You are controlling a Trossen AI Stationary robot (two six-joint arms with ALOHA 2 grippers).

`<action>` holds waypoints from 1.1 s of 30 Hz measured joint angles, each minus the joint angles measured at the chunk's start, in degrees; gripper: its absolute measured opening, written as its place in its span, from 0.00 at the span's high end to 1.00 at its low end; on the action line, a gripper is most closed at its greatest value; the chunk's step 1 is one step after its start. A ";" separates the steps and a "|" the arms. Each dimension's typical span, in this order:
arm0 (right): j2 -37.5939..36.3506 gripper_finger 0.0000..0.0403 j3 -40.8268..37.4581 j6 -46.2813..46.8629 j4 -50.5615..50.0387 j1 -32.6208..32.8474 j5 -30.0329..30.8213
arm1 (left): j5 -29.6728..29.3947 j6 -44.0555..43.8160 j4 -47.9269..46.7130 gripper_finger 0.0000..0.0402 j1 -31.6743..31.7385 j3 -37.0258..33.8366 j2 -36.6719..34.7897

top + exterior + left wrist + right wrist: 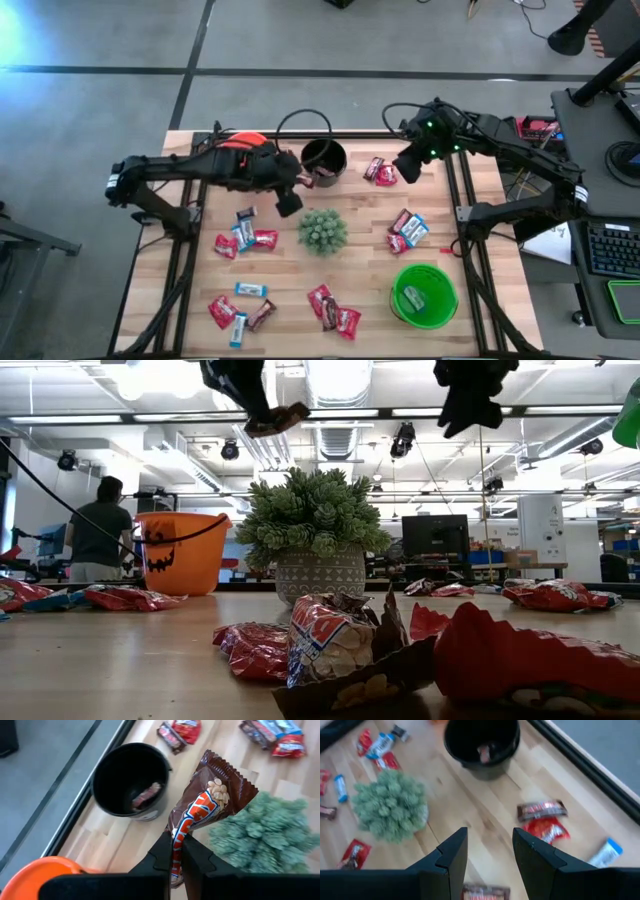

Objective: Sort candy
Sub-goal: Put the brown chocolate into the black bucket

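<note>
My left gripper [175, 845] is shut on a dark brown candy [210, 795] with an orange and white label. It hovers above the table between the black bucket [323, 160] and the green plant ball [322, 230]. One dark candy [146, 795] lies inside the black bucket [130, 780]. My right gripper [490, 850] stands open in the air over the far right of the table, with a brown candy [541, 810] and a red candy [547, 827] on the wood below it. More candy lies scattered on the table. My left gripper pinches one end of the brown candy's wrapper [174, 862] between its two fingers. The fingers slant down toward the table. The rest of the wrapper sticks out beyond the fingertips toward its crimped far end [227, 767]. The candy [280, 418] is lifted high above the table.
An orange bucket [245, 140] stands under my left arm at the far left, and a green bucket [424, 295] at the near right. Candy clusters lie at the left [243, 238], near left [237, 310], near middle [333, 310] and right [408, 230]. A person [97, 530] stands beyond the table.
</note>
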 joint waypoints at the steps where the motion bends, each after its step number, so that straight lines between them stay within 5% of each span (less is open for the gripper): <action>1: 0.19 0.63 -0.01 -0.31 1.07 -0.01 -0.64 | 0.02 0.45 0.01 1.00 0.65 0.00 0.02; 13: 5.61 0.63 -0.02 0.26 16.77 -0.01 -1.89 | 0.36 10.05 1.58 1.00 8.96 -0.09 0.02; 24: 10.59 0.63 0.50 4.30 33.98 -0.86 -0.83 | 7.44 22.00 11.24 1.00 19.41 -0.09 0.02; 33: 17.75 0.62 4.44 13.51 35.09 -5.01 -4.05 | 13.40 25.77 15.43 1.00 25.55 -0.09 0.02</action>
